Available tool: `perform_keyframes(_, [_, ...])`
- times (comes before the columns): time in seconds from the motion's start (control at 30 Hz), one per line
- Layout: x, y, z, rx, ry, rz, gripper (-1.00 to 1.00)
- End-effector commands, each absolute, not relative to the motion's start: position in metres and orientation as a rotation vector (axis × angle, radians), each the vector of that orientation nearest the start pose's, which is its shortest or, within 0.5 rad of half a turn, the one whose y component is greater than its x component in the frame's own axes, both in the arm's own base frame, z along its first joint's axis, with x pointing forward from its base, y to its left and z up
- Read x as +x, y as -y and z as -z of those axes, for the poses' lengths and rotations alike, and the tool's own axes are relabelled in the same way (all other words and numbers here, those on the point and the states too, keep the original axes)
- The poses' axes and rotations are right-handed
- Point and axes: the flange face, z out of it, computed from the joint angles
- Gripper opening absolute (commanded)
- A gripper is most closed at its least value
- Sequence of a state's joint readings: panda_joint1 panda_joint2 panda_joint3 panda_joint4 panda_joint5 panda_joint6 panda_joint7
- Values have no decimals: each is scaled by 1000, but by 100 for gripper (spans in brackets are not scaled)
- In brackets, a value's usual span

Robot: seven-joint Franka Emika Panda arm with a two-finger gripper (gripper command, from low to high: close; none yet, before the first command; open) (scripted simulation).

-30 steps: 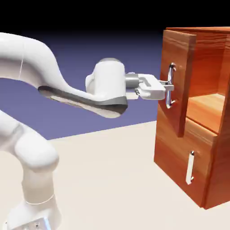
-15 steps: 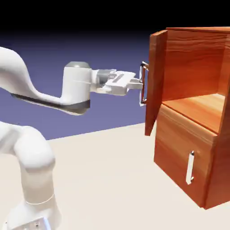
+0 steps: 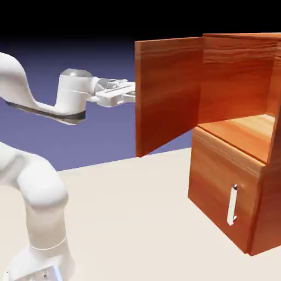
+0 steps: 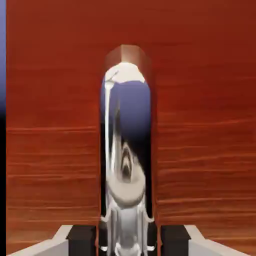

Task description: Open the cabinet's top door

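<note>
Cabinet (image 3: 230, 137) — glossy reddish wood grain; handle (image 4: 125, 150) — mirror-polished metal.

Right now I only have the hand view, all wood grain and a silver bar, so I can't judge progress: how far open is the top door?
Observer: The top door stands swung wide, about square to the cabinet front, with its inner face toward the exterior camera.
Operator: Is the space behind it exposed?
Observer: Yes, the upper compartment is open to view, its wooden floor in plain sight.
Operator: And the lower panel?
Observer: The lower panel is shut, and nothing is touching its small handle.
</note>
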State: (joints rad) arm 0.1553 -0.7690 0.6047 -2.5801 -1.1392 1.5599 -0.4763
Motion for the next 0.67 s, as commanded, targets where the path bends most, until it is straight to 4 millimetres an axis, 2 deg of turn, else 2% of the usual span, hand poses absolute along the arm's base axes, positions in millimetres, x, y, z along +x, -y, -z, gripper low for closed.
perform_keyframes(0.0, [276,-181,-535,1290,-908,270,-100])
perform_keyframes(0.33, [286,-265,-535,1401,-750,460,-100])
perform_keyframes(0.5, [293,-292,-535,1436,-695,524,-100])
perform_keyframes(0.63, [298,-304,-535,1451,-668,554,-100])
